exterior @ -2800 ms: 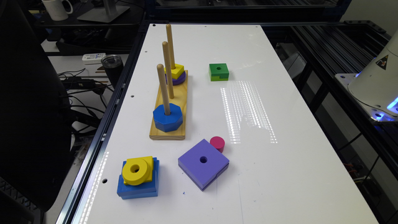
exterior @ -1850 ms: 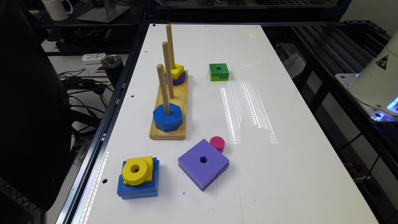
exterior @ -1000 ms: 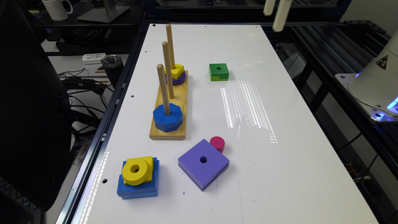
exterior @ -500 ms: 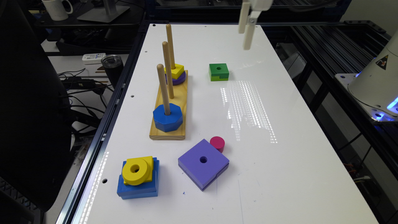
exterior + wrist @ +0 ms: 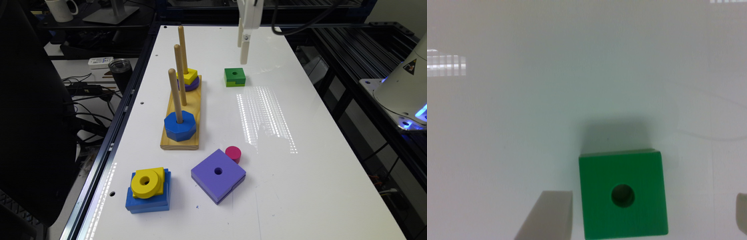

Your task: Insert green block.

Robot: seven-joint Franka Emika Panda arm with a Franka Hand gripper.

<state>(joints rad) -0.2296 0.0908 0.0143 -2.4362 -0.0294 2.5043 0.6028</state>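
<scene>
Down toward the one small green square block (image 5: 235,76) comes our white gripper (image 5: 244,53).
We count three wooden pegs (image 5: 179,71); our fingers (image 5: 548,216) spread wide, holding nothing.

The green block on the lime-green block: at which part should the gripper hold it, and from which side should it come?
Probably from straight above, closing on two opposite flat side faces of the green block. It lies flat on the lime-green block with its hole facing up and free space all around. In the wrist view the gripper is open, one finger on each side of the block, so descending and closing should work.
</scene>
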